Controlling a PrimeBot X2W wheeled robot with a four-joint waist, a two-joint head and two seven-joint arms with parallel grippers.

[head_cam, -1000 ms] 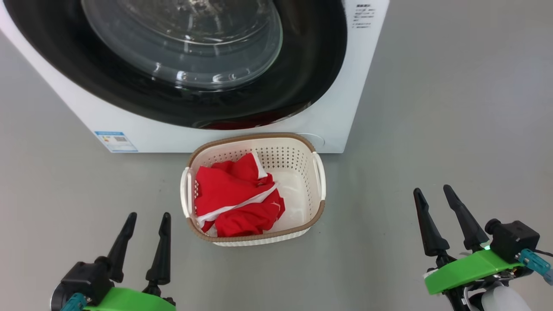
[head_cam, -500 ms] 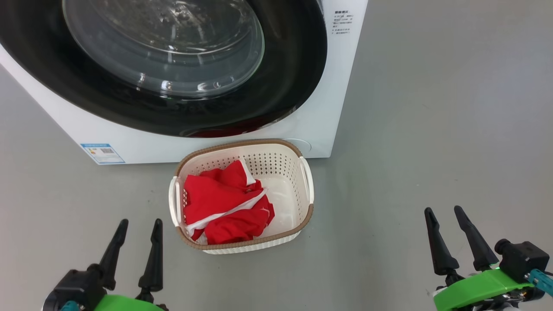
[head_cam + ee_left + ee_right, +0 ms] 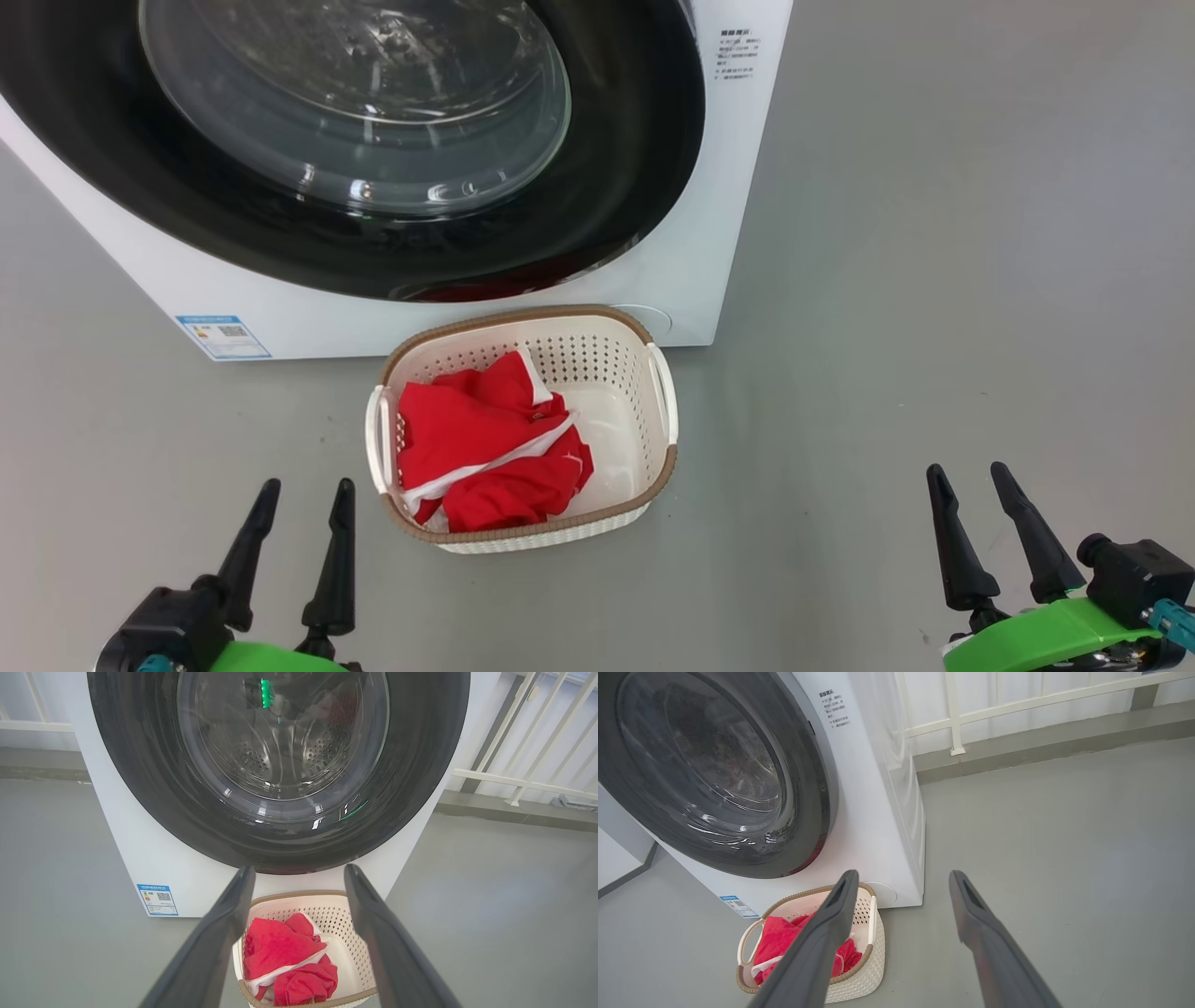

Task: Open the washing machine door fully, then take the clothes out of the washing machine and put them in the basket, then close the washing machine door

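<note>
1. Looking down at a big white washing machine (image 3: 738, 187) on a grey floor (image 3: 934, 280), with a small blue label (image 3: 222, 336) low at its front left corner and fine dark print near the upper right.
2. Shut flush against that front: the washing machine door (image 3: 635, 168), a wide glossy black ring around a bulging clear glass bowl, with bright glints along the lower curve of the glass and a red reflection on the ring's bottom edge.
3. Through the glass in the left wrist view, a perforated steel drum (image 3: 322, 751).
4. On the floor just before the machine, below the door's lowest point: the basket (image 3: 597, 359), cream-white perforated plastic, a rounded rectangle with a brown woven-look rim and a white handle on each side.
5. Inside it, heaped against the left wall: the clothes (image 3: 476, 448), crumpled bright red fabric crossed by a white trim band, with a white edge at the top.
6. Near the basket's left front corner, not touching it: left gripper (image 3: 308, 485), two dark fingers spread apart, nothing between them.
7. Well off to the basket's right, over the floor: right gripper (image 3: 966, 469), fingers likewise apart and empty, green housing behind them.
8. Behind the machine in the right wrist view, a white railing (image 3: 952, 714).
</note>
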